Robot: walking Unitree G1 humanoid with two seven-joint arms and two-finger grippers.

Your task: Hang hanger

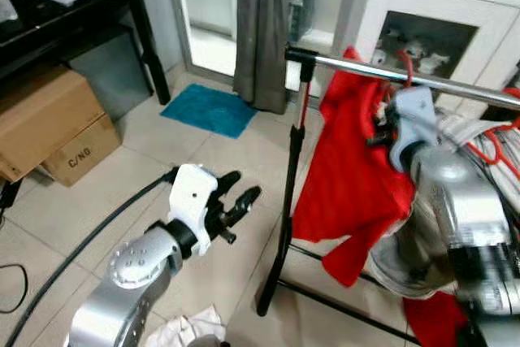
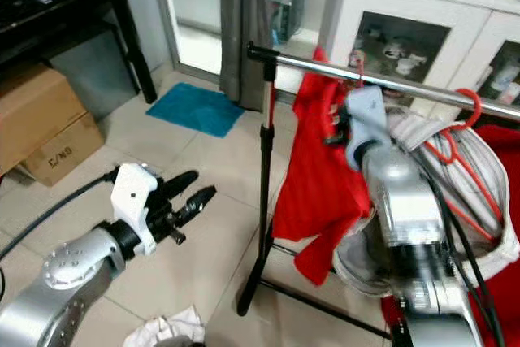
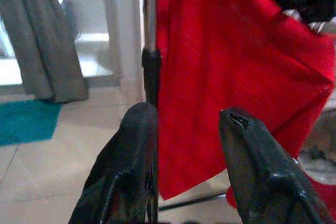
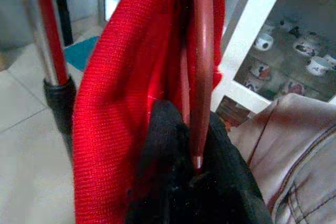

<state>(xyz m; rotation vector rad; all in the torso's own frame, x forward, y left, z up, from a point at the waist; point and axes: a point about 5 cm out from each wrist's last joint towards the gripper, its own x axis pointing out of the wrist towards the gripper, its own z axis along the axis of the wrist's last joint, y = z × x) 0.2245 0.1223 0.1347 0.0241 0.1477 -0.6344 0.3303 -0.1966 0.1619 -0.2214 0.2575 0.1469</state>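
Observation:
A red hanger (image 4: 202,72) carries a red garment (image 1: 349,176). My right gripper (image 4: 194,166) is shut on the hanger's bar, just under the chrome rail (image 1: 366,69) of the clothes rack. The hanger's red hook (image 2: 357,67) curves up at the rail; whether it rests on the rail I cannot tell. The garment hangs down beside the rack's black and red upright (image 1: 291,160). My left gripper (image 1: 240,194) is open and holds nothing. It hovers well above the floor, left of the upright, pointing at the garment (image 3: 231,77).
Further right on the rail hang another red hanger (image 2: 459,144) and pale garments (image 2: 479,201). Cardboard boxes (image 1: 49,127) stand at the left, a blue mat (image 1: 207,109) and grey curtain (image 1: 262,30) behind. A white cabinet (image 1: 439,6) stands beyond the rail. A white cloth (image 1: 187,331) lies on the floor.

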